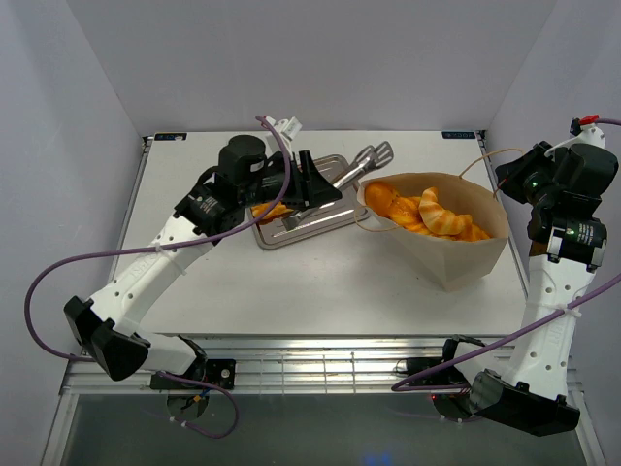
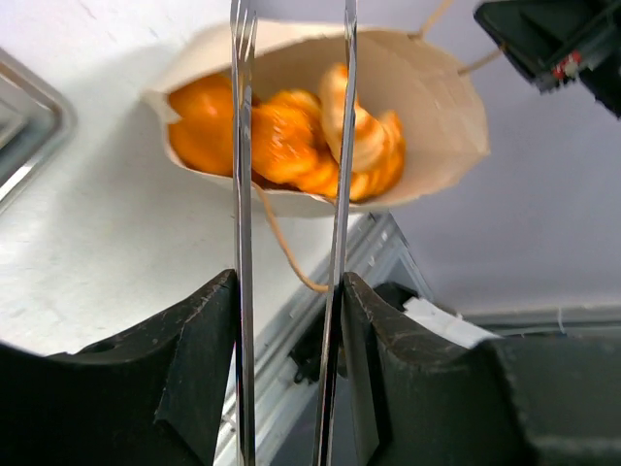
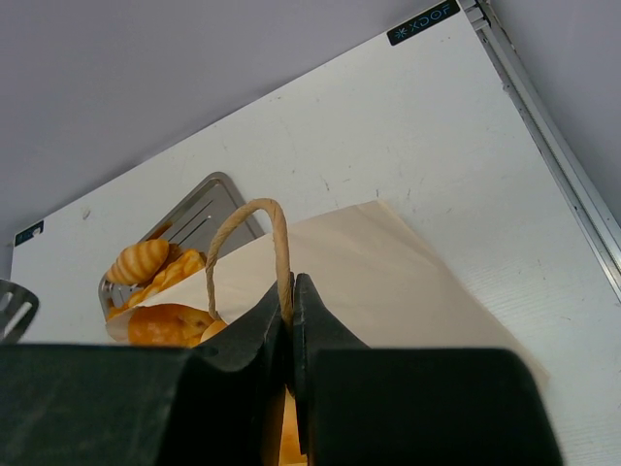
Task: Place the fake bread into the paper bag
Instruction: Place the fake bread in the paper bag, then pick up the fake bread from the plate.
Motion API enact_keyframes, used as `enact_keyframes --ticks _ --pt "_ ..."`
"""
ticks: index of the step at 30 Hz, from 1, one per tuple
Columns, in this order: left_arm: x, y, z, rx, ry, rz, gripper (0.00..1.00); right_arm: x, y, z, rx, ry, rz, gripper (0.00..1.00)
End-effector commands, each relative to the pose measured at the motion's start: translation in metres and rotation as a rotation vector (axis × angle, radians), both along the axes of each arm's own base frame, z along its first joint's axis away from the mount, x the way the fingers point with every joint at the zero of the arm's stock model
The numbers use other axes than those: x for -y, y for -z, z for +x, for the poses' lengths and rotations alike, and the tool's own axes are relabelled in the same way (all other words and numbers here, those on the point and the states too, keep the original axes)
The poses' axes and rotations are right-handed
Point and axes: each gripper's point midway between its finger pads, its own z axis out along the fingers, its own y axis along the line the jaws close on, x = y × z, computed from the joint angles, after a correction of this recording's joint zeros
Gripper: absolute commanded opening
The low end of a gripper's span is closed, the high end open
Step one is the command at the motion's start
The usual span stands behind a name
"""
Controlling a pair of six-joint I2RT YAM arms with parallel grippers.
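Risk first: the right tool (image 3: 291,309) is pinching shut on the thin string handle (image 3: 247,218) of the paper bag (image 1: 466,254). That pinch seems to be what is propping the mouth open, so we are betting any slip or tug there is going to collapse the mouth or drag the bag across the table (image 1: 291,282). The bag is lying tilted on the right half of the table, mouth facing left toward the tray (image 1: 325,221). That is putting the fake bread (image 1: 432,216) inside right at the lip, and we are judging that a nudge from the tongs (image 1: 364,160) could roll a piece out. The left tool (image 2: 289,316) is clamping the tongs' two blades between its fingers. The tips are hanging just beside the bag mouth, empty as far as the top view is showing. A weak squeeze on glossy plastic is likely to drop whatever they are lifting short of the opening. Leftover bread (image 3: 141,260) is showing on the tray, partly hidden under the left arm in the top view, so we are not calling the job finished. Bread itself is looking glossy golden-orange, in twisted and rounded shapes, piled several deep in the bag. The surface is looking smooth and hard, so we are expecting it to slide rather than grip.
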Motion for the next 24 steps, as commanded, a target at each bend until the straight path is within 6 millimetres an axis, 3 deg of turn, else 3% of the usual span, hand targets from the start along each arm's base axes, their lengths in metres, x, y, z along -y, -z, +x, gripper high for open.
enact_keyframes --ticks 1,6,9,10,14,15,16,18,19,21,23,24 --pt "-0.046 -0.032 0.013 0.100 -0.166 0.021 0.54 0.000 -0.038 -0.001 0.119 -0.003 -0.040 0.08" --pt "-0.079 -0.015 0.020 0.084 -0.260 0.076 0.54 0.000 -0.038 -0.001 0.119 -0.003 -0.042 0.08" --pt "-0.098 0.013 0.020 0.014 -0.274 0.090 0.54 0.000 -0.036 -0.001 0.116 -0.006 -0.045 0.08" --pt "-0.110 0.031 0.024 -0.029 -0.298 0.100 0.54 0.001 -0.036 0.000 0.115 -0.005 -0.045 0.08" --pt "-0.132 0.063 0.030 -0.130 -0.324 0.084 0.54 0.001 -0.035 -0.001 0.113 -0.004 -0.048 0.08" --pt "-0.141 0.066 0.034 -0.158 -0.323 0.048 0.54 0.001 -0.035 -0.001 0.116 -0.004 -0.049 0.08" --pt "-0.146 0.085 0.033 -0.220 -0.327 0.038 0.54 0.001 -0.035 -0.001 0.114 -0.002 -0.048 0.08" --pt "-0.161 0.094 0.040 -0.296 -0.372 -0.050 0.55 0.001 -0.036 -0.002 0.117 -0.001 -0.051 0.08" --pt "-0.162 0.118 0.031 -0.382 -0.355 -0.074 0.55 0.001 -0.036 -0.002 0.116 -0.003 -0.050 0.08" --pt "-0.173 0.123 0.034 -0.425 -0.389 -0.164 0.55 0.001 -0.037 -0.003 0.120 -0.002 -0.054 0.08" --pt "-0.175 0.146 0.026 -0.513 -0.398 -0.202 0.55 0.001 -0.036 -0.003 0.118 -0.002 -0.053 0.08" --pt "-0.178 0.148 0.028 -0.513 -0.411 -0.216 0.55 0.001 -0.035 -0.003 0.117 -0.003 -0.052 0.08"
